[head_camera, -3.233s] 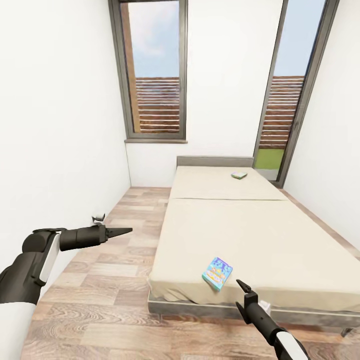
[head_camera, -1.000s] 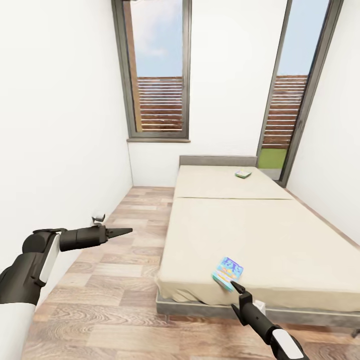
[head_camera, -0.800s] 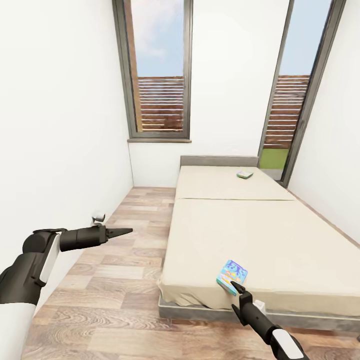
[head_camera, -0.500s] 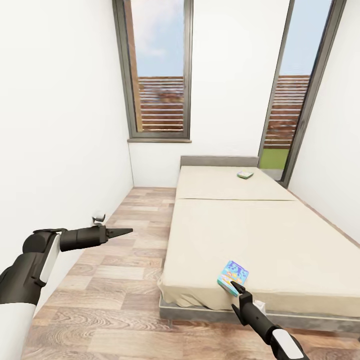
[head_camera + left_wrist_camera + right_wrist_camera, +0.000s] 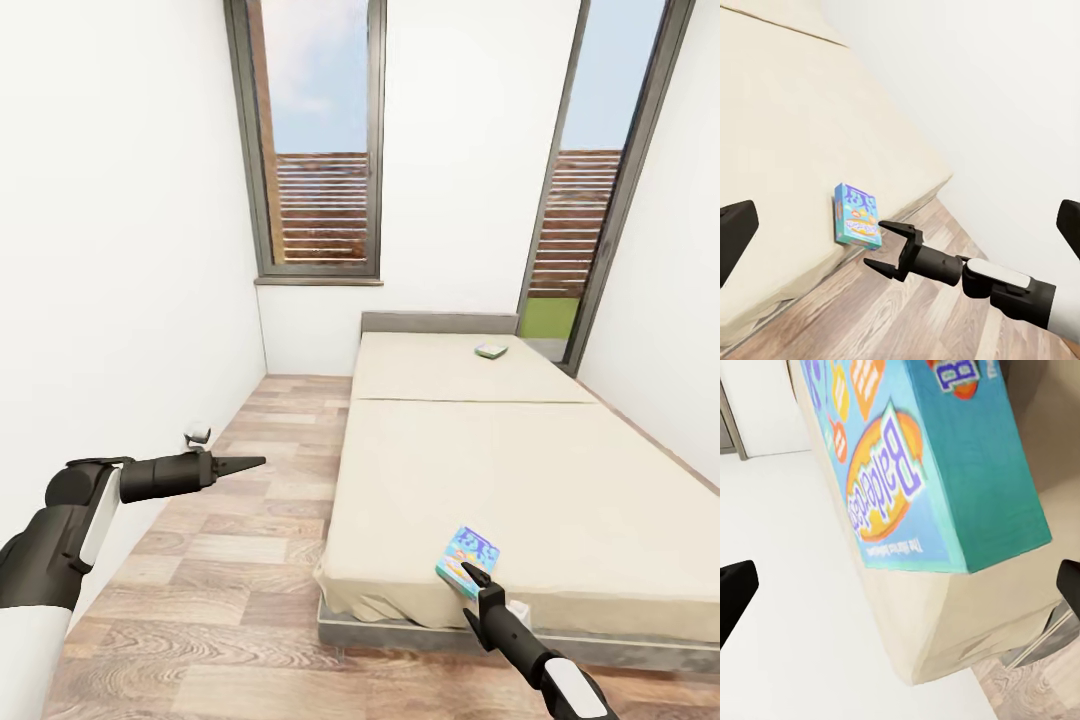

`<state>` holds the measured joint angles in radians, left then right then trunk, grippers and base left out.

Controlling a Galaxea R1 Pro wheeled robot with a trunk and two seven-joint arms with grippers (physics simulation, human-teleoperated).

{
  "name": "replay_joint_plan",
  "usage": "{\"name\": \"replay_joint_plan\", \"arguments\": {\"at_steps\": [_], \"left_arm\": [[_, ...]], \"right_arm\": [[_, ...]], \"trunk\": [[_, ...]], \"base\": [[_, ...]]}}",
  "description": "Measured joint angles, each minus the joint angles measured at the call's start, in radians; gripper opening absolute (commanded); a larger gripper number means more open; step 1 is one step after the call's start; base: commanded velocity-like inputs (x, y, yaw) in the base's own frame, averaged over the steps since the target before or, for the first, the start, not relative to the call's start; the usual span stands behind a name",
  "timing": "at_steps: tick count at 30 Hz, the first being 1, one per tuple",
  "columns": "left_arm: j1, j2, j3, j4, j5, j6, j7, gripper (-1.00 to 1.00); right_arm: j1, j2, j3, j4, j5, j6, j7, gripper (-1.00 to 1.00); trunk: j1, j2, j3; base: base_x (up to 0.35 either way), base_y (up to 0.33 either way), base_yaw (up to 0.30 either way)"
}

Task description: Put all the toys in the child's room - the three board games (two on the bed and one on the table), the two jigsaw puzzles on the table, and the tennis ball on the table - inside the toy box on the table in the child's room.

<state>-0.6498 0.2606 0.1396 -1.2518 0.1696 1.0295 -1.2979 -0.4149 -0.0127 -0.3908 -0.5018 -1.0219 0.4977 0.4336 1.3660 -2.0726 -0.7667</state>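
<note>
Both board games, the blue one at lower centre and another at upper centre, lie on the bed, none boxed (by my judgement); right gripper and left gripper have jaws apart, empty.

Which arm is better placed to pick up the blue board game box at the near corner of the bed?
The right. Its end effector is open and right beside the blue flat board game box on the cream bed; the left end effector is over the wood floor, well away.

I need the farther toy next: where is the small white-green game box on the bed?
In the head view, the flat white-green game box lies on the cream bed at its far end, near the grey headboard and the tall right window.
</note>
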Motion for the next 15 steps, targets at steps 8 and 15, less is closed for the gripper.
{"name": "replay_joint_plan", "arguments": {"at_steps": [8,15], "left_arm": [[0.000,0.000,0.000,0.000,0.000,0.000,0.000,1.00],[0.000,0.000,0.000,0.000,0.000,0.000,0.000,1.00]], "right_arm": [[0.000,0.000,0.000,0.000,-0.001,-0.001,0.000,1.00],[0.000,0.000,0.000,0.000,-0.002,-0.002,0.000,1.00]], "trunk": [[0.000,0.000,0.000],[0.000,0.000,0.000]], "base": [[0.084,-0.031,0.000],[0.013,-0.005,0.000]]}}
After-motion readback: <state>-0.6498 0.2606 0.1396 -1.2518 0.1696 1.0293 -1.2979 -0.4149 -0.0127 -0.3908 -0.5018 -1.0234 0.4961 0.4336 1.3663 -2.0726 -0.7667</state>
